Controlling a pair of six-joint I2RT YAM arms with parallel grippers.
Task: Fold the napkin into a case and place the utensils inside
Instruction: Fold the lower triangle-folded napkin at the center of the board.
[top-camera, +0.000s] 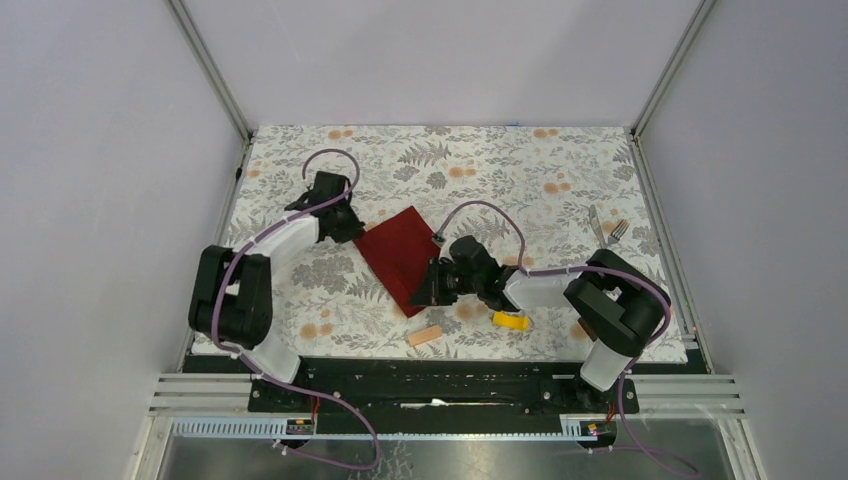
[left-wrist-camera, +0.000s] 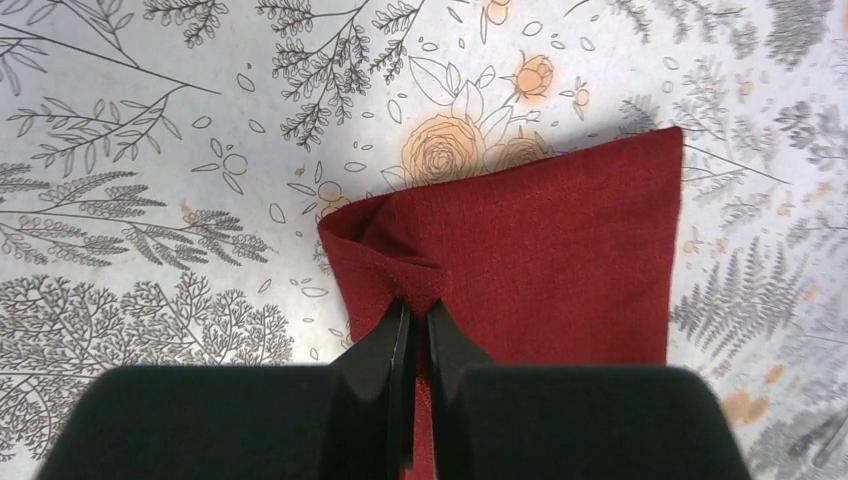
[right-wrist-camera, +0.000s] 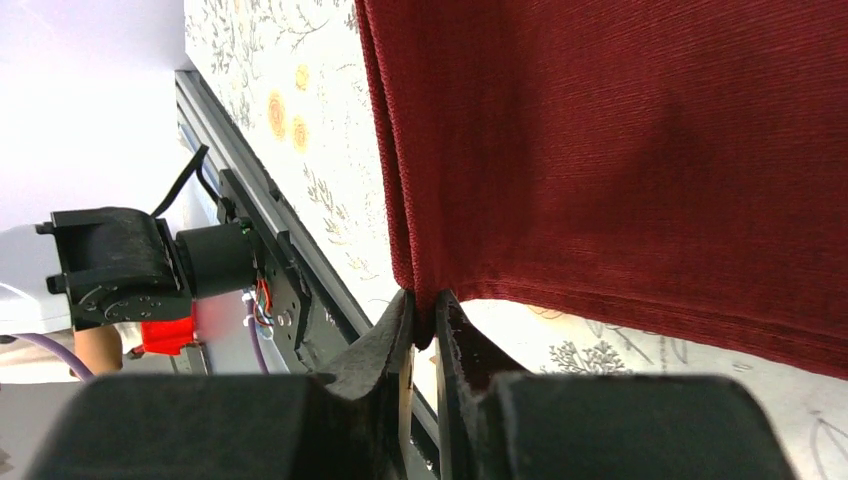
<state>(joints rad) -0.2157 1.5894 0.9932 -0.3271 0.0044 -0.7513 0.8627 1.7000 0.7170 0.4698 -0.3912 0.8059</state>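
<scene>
The dark red napkin (top-camera: 400, 256) lies folded in a broad rectangle on the floral cloth, mid-table. My left gripper (top-camera: 350, 228) is shut on its far left corner, which bunches between the fingers in the left wrist view (left-wrist-camera: 418, 305). My right gripper (top-camera: 428, 290) is shut on the napkin's near corner (right-wrist-camera: 425, 318) and lifts that edge off the table. The napkin fills the upper right wrist view (right-wrist-camera: 620, 150). The silver knife (top-camera: 595, 224) and fork (top-camera: 619, 230) lie together at the far right, away from both grippers.
A tan block (top-camera: 425, 336) and a yellow block (top-camera: 510, 321) lie near the front edge, close to my right arm. The table's metal frame (top-camera: 450, 385) runs along the front. Grey walls enclose the sides.
</scene>
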